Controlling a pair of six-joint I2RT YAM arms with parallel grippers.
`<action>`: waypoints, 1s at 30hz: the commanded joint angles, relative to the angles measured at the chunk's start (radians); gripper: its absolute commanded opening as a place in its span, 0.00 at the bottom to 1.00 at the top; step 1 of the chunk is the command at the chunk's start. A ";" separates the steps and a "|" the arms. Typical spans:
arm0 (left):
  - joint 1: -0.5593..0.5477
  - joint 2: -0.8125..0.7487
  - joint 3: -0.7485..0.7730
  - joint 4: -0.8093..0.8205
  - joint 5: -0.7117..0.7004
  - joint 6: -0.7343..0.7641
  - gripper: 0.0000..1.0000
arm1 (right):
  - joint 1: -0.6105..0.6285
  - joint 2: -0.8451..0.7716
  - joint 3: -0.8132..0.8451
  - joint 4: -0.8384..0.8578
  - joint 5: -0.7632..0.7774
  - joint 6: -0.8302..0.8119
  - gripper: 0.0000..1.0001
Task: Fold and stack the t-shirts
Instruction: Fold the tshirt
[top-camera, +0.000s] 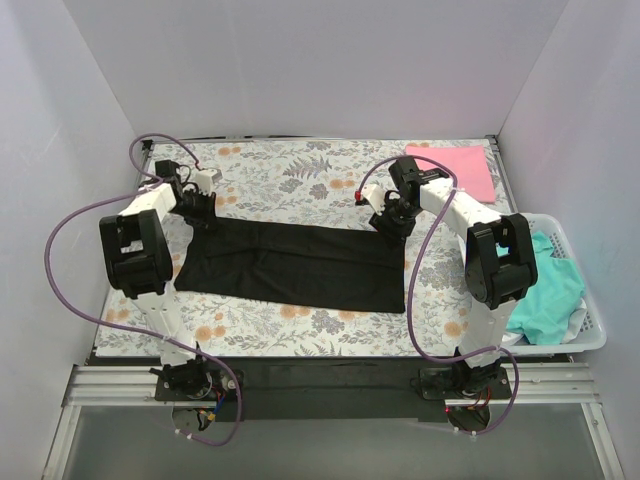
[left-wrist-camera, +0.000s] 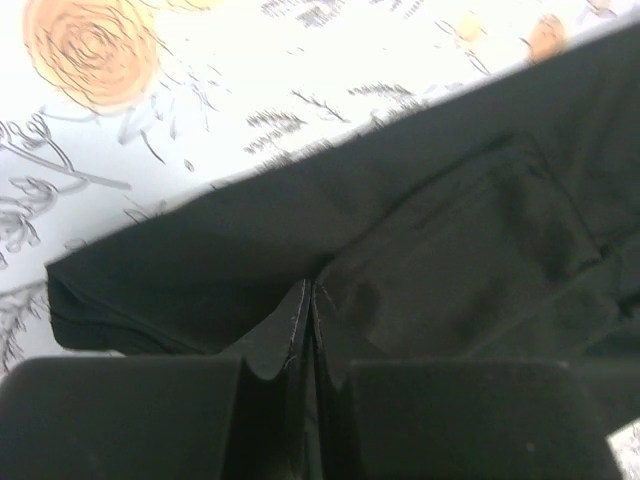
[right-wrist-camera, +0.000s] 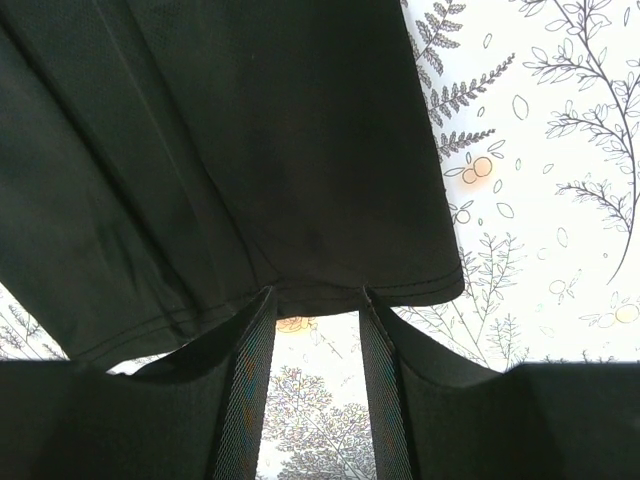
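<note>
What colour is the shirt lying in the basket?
Teal t-shirt in the white basket; clearest in the top external view.

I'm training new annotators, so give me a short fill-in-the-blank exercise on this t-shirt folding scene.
1. The black fabric t-shirt lies on the ____-patterned table cloth.
2. The teal fabric t-shirt sits in the white plastic lattice ____.
3. The folded pink fabric t-shirt lies at the table's far ____ corner.
4. The left gripper is ____ on the black t-shirt.

Missing words: floral; basket; right; shut

Black t-shirt (top-camera: 290, 263) flat mid-table; pink t-shirt (top-camera: 452, 171) folded; teal t-shirt (top-camera: 545, 290) apparently crumpled
</note>
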 joint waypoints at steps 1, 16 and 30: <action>0.001 -0.170 -0.034 -0.027 0.045 0.058 0.00 | 0.003 0.006 0.033 -0.019 0.002 0.003 0.44; 0.001 -0.522 -0.523 -0.174 0.041 0.579 0.00 | 0.003 -0.028 -0.010 -0.019 0.007 -0.009 0.43; 0.012 -0.567 -0.479 -0.044 0.096 0.405 0.27 | 0.003 -0.016 0.001 -0.019 -0.004 -0.008 0.41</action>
